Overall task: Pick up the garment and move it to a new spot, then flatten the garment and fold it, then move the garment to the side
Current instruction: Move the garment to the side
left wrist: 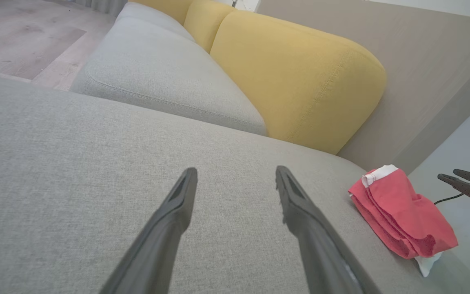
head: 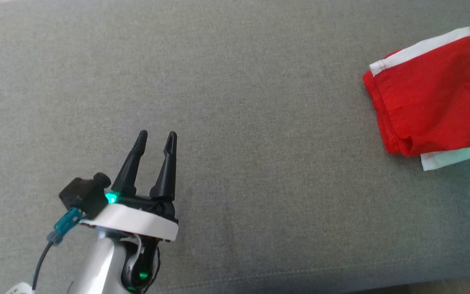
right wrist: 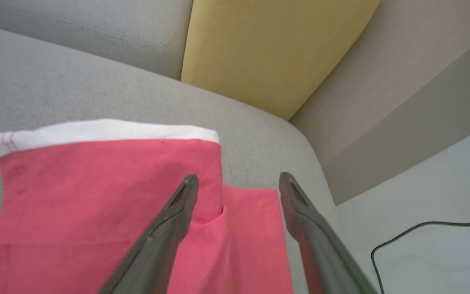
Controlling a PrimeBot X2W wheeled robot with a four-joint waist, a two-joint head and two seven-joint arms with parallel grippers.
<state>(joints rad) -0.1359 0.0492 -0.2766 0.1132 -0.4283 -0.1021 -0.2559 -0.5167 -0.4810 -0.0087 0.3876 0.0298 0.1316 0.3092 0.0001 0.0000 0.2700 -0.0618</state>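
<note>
Garment (head: 426, 94) lies folded at 3 o'clock, apparently your side spot; right gripper (right wrist: 238, 177) released above it, left gripper (head: 157, 134) spread, idle.

The garment (head: 431, 94), at the right edge of the sofa seat (head: 259, 102), is bright red with a plain white band along one edge and a paler, faintly green-tinted band along another. The seat is a flecked mid-grey weave without print. The back cushions (left wrist: 300, 77) are mustard yellow, the wall panel (left wrist: 422, 61) flat taupe. The left gripper (head: 157, 134) has black fingers, a white collar, a green light (head: 111, 198) and a teal plug (head: 67, 222). The right gripper (right wrist: 239, 177) has dark grey fingers. The wood floor (left wrist: 23, 36) is pale grey-brown. A cable (right wrist: 443, 223) is black.
</note>
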